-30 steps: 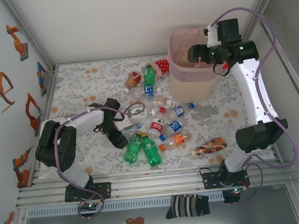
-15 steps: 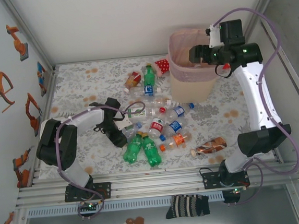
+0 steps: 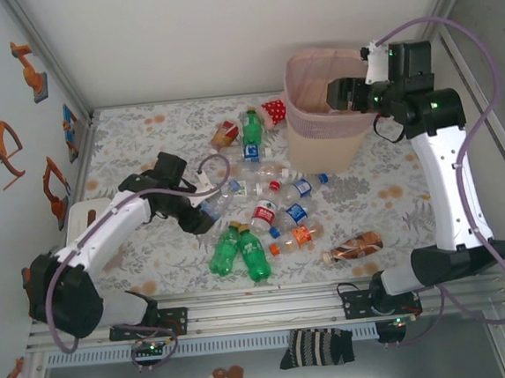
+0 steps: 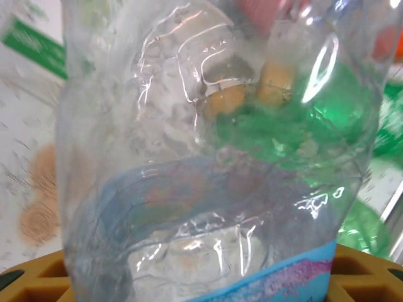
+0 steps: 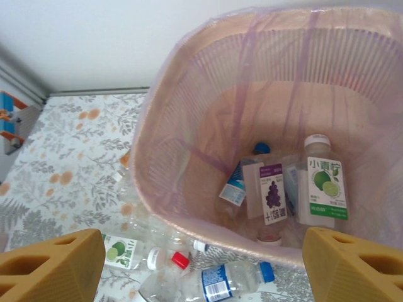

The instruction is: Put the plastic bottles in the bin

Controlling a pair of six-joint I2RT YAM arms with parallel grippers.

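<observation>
A few plastic bottles (image 5: 326, 179) are lying in the bin (image 3: 320, 152); many are waiting on the table (image 3: 142, 137). The left gripper (image 3: 199, 207) is seemingly clamping a clear bottle (image 4: 208, 157), the right gripper (image 3: 343, 93) gaping empty.

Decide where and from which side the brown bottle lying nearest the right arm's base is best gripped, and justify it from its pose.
Grip the brown bottle across its labelled mid-body, coming straight down from above. It lies on its side, with its long axis roughly left to right and bare tablecloth along both long sides. The jaws should therefore fit either side of its narrow width.
</observation>
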